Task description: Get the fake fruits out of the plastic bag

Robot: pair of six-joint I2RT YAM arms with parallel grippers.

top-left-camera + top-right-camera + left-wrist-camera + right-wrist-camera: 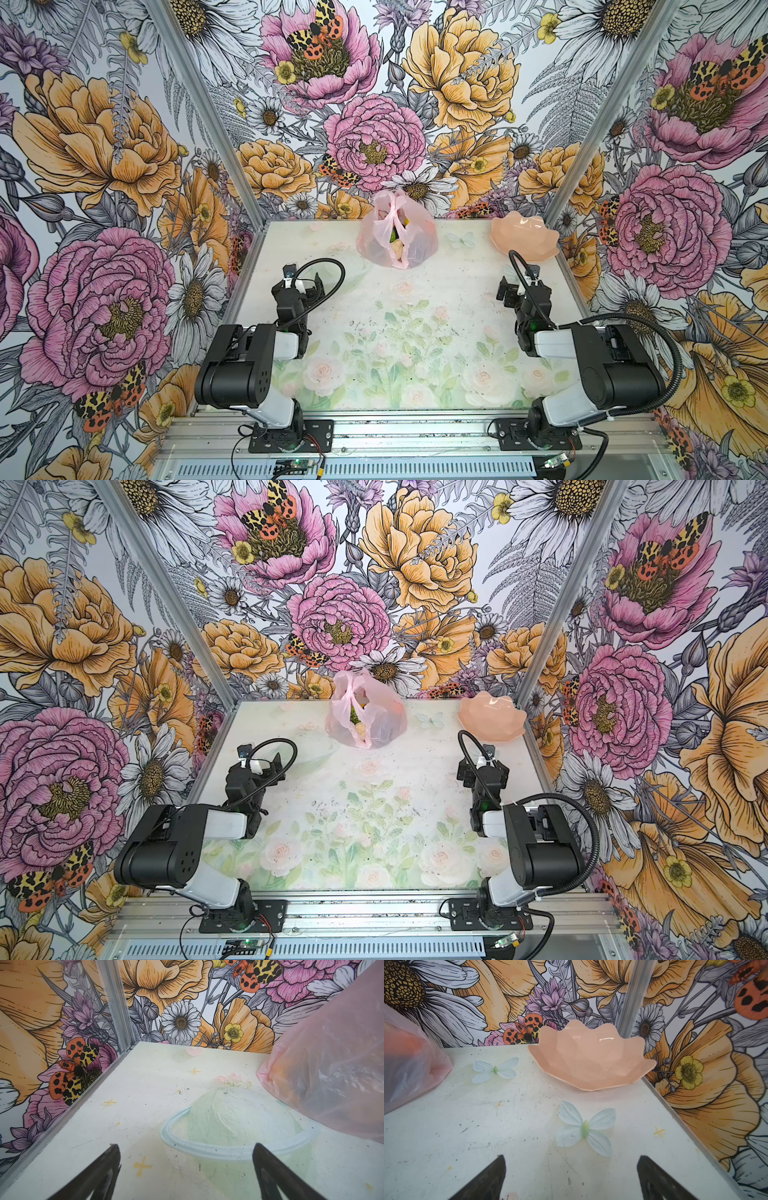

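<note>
Sitting at the far middle of the table [415, 332], the plastic bag [397, 232] holds the fake fruits [399, 250], mouth narrowly gaping. Left gripper [186, 1147] and right gripper [571, 1157] hang released, empty, well apart from it. Risk: pinching thin film instead of fruit would drag or topple the bag.

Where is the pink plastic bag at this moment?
In both top views the plastic bag stands at the far edge of the table, near the middle; the peach dish lies to its right, apart from it.

The pale floral table [436, 299] bears the plastic bag [374, 243] and, apart, a peach scalloped dish [524, 241].
</note>
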